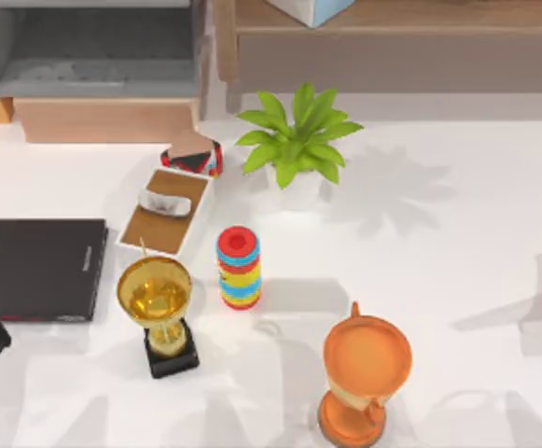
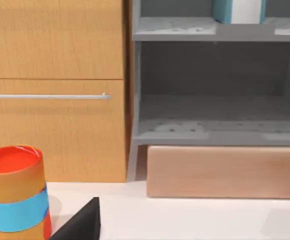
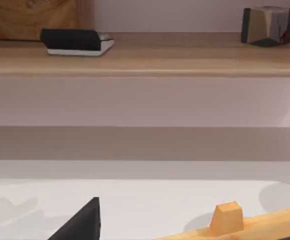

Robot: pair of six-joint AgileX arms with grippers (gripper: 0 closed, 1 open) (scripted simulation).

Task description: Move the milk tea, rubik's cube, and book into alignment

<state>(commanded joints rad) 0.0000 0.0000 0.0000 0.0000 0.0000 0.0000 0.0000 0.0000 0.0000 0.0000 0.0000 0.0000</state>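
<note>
The rubik's cube (image 1: 193, 160), black-edged with red stickers showing, sits on the white surface (image 1: 457, 243) at the far end of a white tray with a brown floor (image 1: 166, 215), close to the green potted plant (image 1: 294, 140). The teal-covered book with white page edges (image 2: 237, 11) stands on the upper grey shelf (image 2: 174, 27). The left tool (image 2: 80, 225) is low over the surface at its left edge and the right tool (image 3: 80, 225) low over it near a wooden shelf (image 3: 145, 57). Whether either is wide or narrow cannot be told.
</note>
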